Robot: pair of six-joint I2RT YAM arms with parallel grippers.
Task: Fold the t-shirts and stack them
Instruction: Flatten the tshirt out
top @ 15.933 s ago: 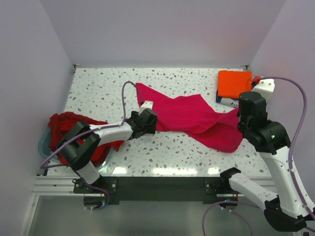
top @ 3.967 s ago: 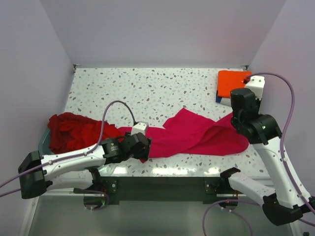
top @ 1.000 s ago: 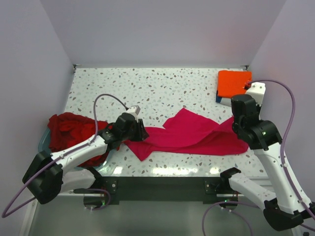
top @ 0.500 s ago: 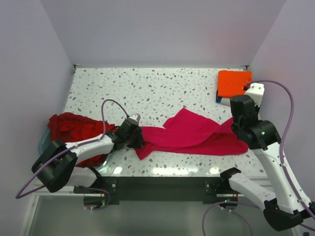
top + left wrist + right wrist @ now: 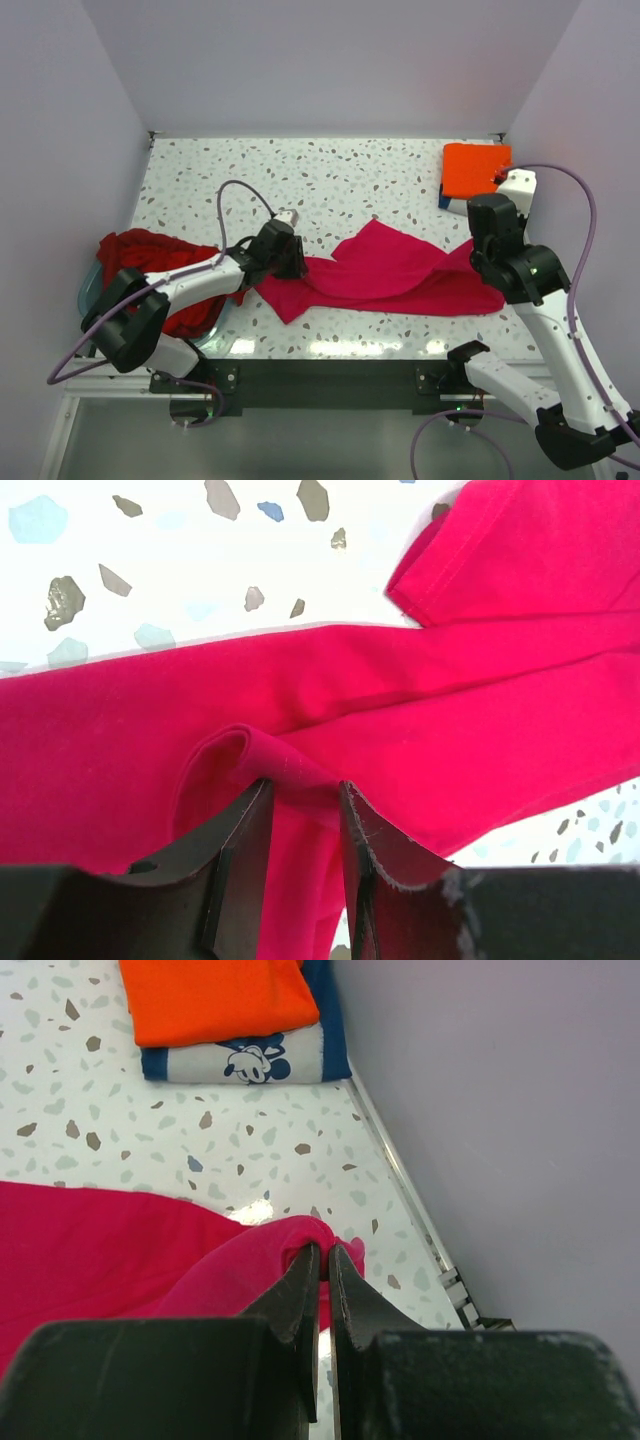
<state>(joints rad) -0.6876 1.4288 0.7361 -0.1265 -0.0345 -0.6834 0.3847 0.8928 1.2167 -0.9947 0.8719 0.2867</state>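
The magenta t-shirt (image 5: pixel 390 275) lies strung out on the table (image 5: pixel 330 180), nearer the arms than the folded orange t-shirt (image 5: pixel 475 168). Its right end is just in front of that orange t-shirt and its left end is well away from it. The left gripper (image 5: pixel 303 792) is closing on a raised fold of that far end between half-parted fingers (image 5: pixel 240 860). Since 0.5 s ago it has shifted a little toward the orange t-shirt, leaving the cloth edge where it was. The right gripper (image 5: pixel 323 1252) is clamped almost closed on a pinch of magenta hem, placed as before. A navy t-shirt (image 5: pixel 240 1062) sits under the orange t-shirt. Dark red t-shirts (image 5: pixel 140 262) in the tub (image 5: pixel 88 288) lie farthest from it.
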